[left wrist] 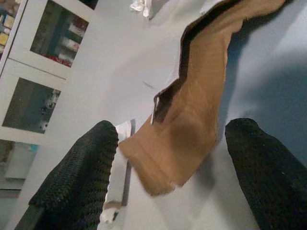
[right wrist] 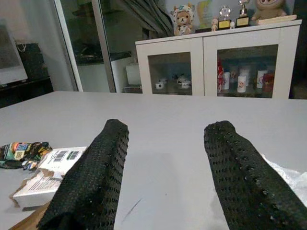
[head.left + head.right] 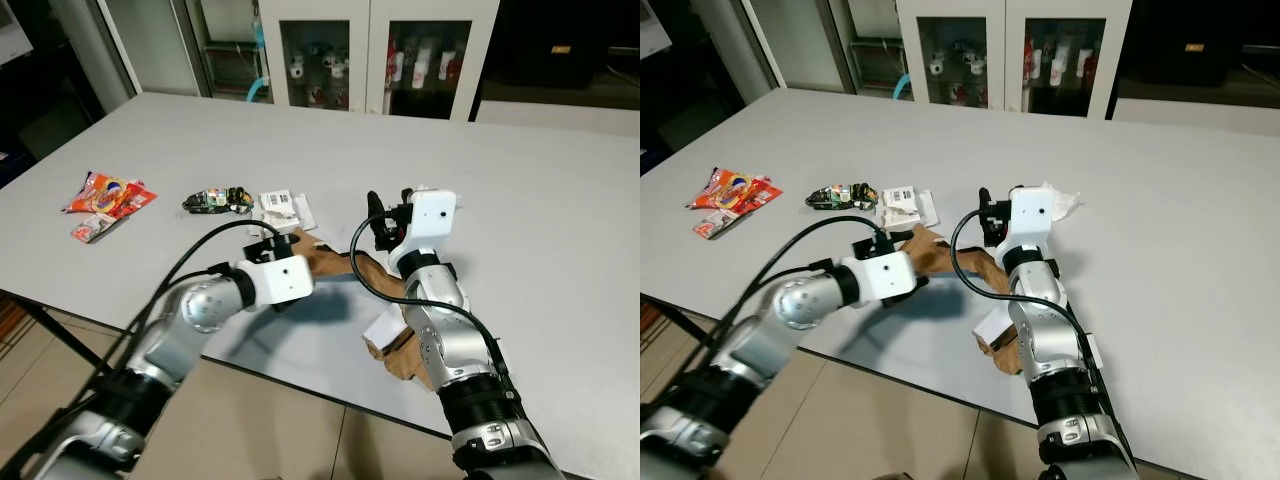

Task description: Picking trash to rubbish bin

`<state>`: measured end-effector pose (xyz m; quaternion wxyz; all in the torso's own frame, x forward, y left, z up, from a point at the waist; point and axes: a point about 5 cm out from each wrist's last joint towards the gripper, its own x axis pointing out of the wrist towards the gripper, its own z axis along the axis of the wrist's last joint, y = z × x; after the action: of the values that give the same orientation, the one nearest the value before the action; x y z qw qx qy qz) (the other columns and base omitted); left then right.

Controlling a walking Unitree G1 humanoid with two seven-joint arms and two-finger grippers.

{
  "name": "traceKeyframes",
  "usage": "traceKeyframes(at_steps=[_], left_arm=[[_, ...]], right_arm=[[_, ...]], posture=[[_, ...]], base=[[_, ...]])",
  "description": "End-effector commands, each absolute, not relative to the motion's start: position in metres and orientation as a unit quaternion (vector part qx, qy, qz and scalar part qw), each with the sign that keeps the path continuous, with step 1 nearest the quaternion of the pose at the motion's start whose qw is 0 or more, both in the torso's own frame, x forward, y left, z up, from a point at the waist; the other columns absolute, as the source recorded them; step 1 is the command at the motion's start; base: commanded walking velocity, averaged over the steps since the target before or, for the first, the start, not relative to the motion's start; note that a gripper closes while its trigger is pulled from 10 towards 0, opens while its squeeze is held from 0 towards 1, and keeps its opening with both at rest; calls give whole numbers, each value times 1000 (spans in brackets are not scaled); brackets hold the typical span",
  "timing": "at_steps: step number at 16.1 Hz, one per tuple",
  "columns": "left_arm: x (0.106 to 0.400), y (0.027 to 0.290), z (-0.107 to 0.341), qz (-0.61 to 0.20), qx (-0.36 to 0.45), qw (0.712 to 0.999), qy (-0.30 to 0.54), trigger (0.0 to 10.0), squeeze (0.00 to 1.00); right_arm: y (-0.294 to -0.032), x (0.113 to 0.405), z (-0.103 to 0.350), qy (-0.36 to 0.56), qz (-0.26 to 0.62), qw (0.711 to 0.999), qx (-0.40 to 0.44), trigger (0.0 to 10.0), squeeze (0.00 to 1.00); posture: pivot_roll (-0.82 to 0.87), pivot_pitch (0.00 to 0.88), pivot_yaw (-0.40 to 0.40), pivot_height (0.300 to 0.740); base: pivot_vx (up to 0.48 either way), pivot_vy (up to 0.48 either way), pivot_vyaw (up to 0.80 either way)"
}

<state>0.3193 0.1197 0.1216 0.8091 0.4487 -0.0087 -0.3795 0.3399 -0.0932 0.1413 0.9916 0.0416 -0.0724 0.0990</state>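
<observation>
Torn brown cardboard (image 3: 330, 262) lies creased on the grey surface (image 3: 540, 190), partly hidden under both arms. The left hand (image 1: 168, 167) straddles one end, fingers spread; the right hand (image 2: 165, 177) hovers open, holding nothing.

Torn brown cardboard (image 3: 330, 262) lies flat on the table beside a white carton (image 3: 281, 207), dark wrapper (image 3: 215, 199) and red packets (image 3: 108, 198).

Silver jointed arms, white wrist housings, black looping cables, black textured fingers (image 2: 88, 191)
</observation>
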Motion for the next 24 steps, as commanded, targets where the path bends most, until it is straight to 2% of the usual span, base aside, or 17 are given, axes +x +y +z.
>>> traceKeyframes(at_steps=[1, 6, 8, 11, 15, 19, 24], left_arm=[[320, 118, 119, -380, 455, 805, -8, 10000, 0], [325, 106, 105, -385, 425, 819, -9, 10000, 0], [328, 104, 104, -382, 441, 812, -11, 10000, 0], [335, 100, 97, -375, 507, 776, -16, 10000, 0], [337, 93, 88, -376, 533, 758, -14, 10000, 0], [341, 75, 87, -354, 556, 751, -44, 10000, 0], [344, 57, 87, -308, 562, 763, -83, 10000, 0]], right_arm=[[-91, 342, 144, -71, 100, 992, 41, 10000, 0], [-93, 345, 147, -74, 98, 992, 39, 10000, 0], [-94, 346, 148, -75, 97, 992, 39, 10000, 0], [-94, 346, 149, -77, 95, 992, 39, 10000, 0], [-95, 346, 150, -78, 94, 992, 39, 10000, 0], [-95, 346, 151, -80, 94, 992, 40, 10000, 0], [-96, 345, 152, -85, 91, 991, 42, 10000, 0]], posture=[[61, 0, 87, 740], [59, 0, 81, 740], [55, 0, 81, 740], [50, 0, 83, 740], [48, 0, 85, 740], [40, 0, 88, 740], [33, 0, 90, 740]], base=[[0, 0, 0], [0, 0, 0], [0, 0, 0], [0, 0, 0], [0, 0, 0], [0, 0, 0], [0, 0, 0]])
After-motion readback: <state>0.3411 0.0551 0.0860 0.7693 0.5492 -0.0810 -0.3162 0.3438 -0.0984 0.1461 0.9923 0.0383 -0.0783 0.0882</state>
